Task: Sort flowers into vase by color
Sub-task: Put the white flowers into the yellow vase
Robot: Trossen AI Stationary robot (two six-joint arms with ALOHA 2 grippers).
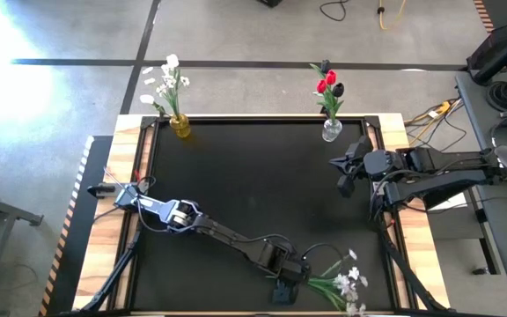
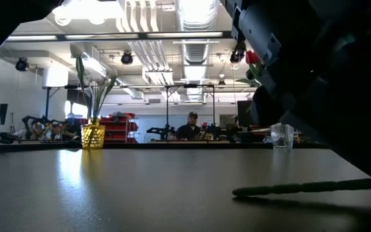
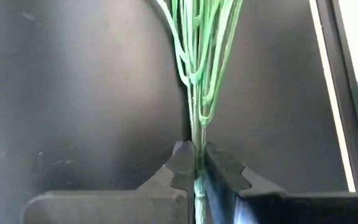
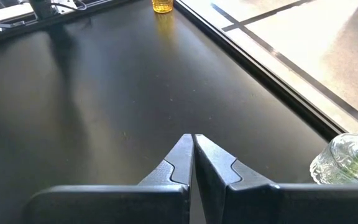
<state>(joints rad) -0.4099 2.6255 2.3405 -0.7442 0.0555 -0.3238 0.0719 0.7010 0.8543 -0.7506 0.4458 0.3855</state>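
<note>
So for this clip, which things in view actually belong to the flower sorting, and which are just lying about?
Part of the job:
- white-blossom spray, stems pinched in the left gripper
- yellow vase holding white flowers
- clear vase holding red and dark tulips
- right gripper, shut, waiting near the clear vase

Just lying about:
- cables and gear beside the table
- person in the room behind

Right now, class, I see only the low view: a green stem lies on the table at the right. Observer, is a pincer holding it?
Observer: Yes. The left pincer is shut on the stems of the white spray.
Operator: Which vase holds white flowers?
Observer: The yellow vase, at the table's far left corner.
Operator: And the right pincer?
Observer: The right pincer is shut and empty, near the clear vase with red and dark tulips.
</note>
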